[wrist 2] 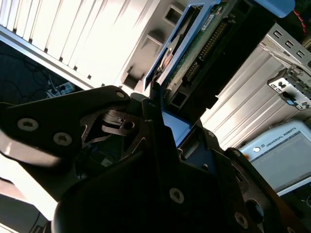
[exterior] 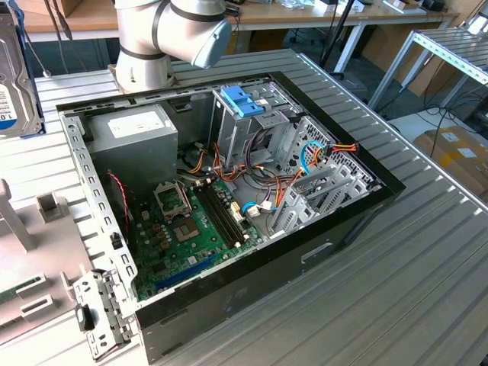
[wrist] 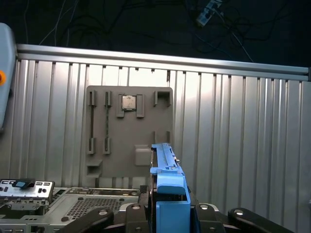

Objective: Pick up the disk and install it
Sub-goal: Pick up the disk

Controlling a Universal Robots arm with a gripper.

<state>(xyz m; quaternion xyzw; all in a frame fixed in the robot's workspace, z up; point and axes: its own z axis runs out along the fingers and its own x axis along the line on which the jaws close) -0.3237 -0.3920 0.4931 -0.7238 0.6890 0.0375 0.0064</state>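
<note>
Claw on disk, long axis vertical

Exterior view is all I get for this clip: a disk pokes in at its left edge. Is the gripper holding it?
Observer: Yes. In the first wrist view the gripper is shut on the disk, which stands on edge in its grip.
Operator: Which face shows in the second wrist view?
Observer: The face carrying its green circuit board.
Operator: What lies beyond the disk?
Observer: In the first wrist view, a grey holder plate on the ribbed table, with a small chip seated in it.
</note>
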